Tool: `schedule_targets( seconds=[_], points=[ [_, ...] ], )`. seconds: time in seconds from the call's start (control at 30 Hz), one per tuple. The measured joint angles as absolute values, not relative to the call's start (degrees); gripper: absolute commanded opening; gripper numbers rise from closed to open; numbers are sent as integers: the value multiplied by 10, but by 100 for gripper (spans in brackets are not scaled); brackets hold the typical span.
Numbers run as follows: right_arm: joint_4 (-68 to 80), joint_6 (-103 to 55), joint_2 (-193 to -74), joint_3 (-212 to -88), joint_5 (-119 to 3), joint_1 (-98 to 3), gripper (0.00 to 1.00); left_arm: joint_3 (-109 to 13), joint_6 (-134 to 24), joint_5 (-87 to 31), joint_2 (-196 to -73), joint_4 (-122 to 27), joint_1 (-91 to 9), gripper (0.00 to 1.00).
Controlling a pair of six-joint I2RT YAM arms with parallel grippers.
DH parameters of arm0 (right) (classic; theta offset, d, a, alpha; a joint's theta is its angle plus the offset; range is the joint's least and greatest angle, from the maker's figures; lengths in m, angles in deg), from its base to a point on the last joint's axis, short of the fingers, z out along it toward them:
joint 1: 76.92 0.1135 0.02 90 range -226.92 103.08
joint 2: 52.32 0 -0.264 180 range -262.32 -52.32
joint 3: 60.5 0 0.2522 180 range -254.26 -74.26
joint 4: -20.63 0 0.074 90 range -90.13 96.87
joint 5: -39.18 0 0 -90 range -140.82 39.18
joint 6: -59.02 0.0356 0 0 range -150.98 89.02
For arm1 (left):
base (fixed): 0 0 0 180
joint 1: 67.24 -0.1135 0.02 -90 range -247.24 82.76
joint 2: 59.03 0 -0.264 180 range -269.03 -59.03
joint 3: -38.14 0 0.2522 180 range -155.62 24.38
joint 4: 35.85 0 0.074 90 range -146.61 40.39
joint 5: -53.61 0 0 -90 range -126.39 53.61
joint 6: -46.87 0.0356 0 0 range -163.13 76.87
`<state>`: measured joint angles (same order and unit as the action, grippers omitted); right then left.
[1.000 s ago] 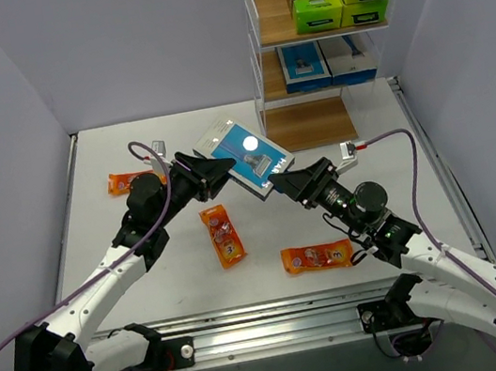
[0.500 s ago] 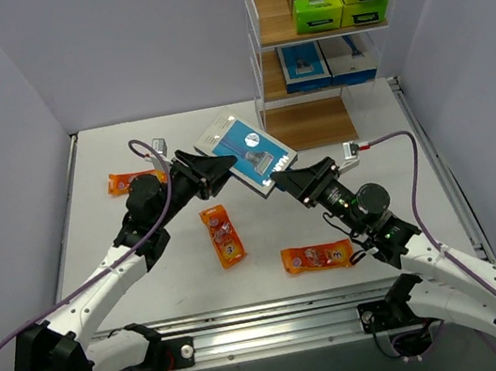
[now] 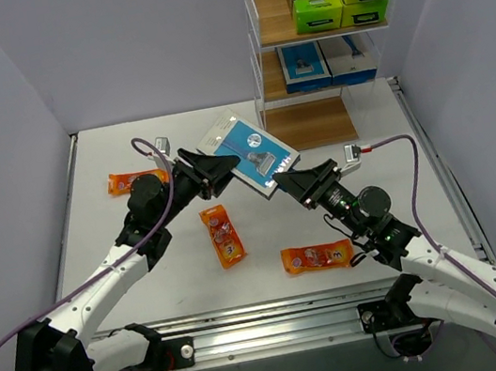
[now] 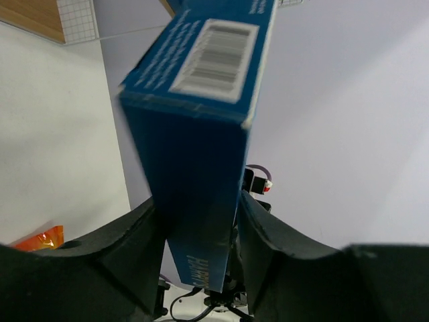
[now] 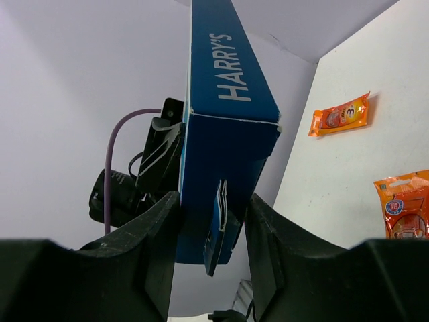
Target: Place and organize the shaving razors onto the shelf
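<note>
Nearest the arm bases, two orange packets [image 3: 317, 257] [image 3: 222, 235] lie flat on the table [image 3: 264, 221], with a third [image 3: 123, 182] further back on the left, all well apart. Mid-table, off the surface, the blue pack [image 3: 250, 155] has a claw at each end. The left claw [image 3: 217, 170] is letting go of its left end, fingers [image 4: 137, 235] opening around both faces. The right claw [image 3: 283, 179] has its fingers [image 5: 164, 221] against both faces of the lower right end, so it looks gripped there. Main risk: with two claws around one thin carton, any mismatch in arm motion twists or creases it. If the left lets go before the right bites properly, the pack drops or swings, because the right claw holds only the end corner and seems to be partly on a loose hang flap. That is poor purchase on a long lever. The pack is a flat, slim blue box, tilted, with a razor picture on a paler front panel, a barcode on a narrow end and HARRY'S down the narrow edge. Beyond it, the shelf [image 3: 309, 125] has a bare bottom board, blue cards [image 3: 304, 65] on the middle tier and black-and-green boxes [image 3: 318, 10] on top. A tilted pack could snag the wire frame going in.
</note>
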<state>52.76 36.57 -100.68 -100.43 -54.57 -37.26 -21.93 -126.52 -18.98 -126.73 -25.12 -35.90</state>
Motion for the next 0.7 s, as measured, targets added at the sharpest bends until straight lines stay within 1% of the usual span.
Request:
schedule_targets(
  seconds=[0.07,0.13,0.17,0.23,0.27,0.37,0.4,0.43,0.6,0.7],
  points=[
    [527,368,-1002,-1000,-541,-371,0,-219,-1259,-184,-1268,-251,-359,63],
    [528,373,-995,-994,-535,-371,0,-216,-1249,-177,-1271,-251,-359,66],
    [528,377,-990,-989,-532,-371,0,-214,-1243,-173,-1274,-252,-361,71],
    [527,382,-980,-978,-525,-371,0,-211,-1229,-164,-1280,-258,-366,75],
    [526,385,-977,-974,-521,-371,0,-211,-1221,-160,-1283,-264,-373,84],
    [519,387,-971,-966,-511,-371,0,-211,-1191,-150,-1285,-291,-388,93],
    [517,388,-968,-964,-509,-371,0,-211,-1180,-149,-1285,-301,-391,98],
    [515,388,-966,-963,-507,-371,0,-211,-1166,-149,-1284,-315,-394,94],
    [497,392,-952,-960,-495,-371,0,-227,-1091,-153,-1259,-423,-411,94],
    [488,397,-938,-952,-486,-371,0,-249,-1048,-159,-1237,-482,-439,94]
  ],
)
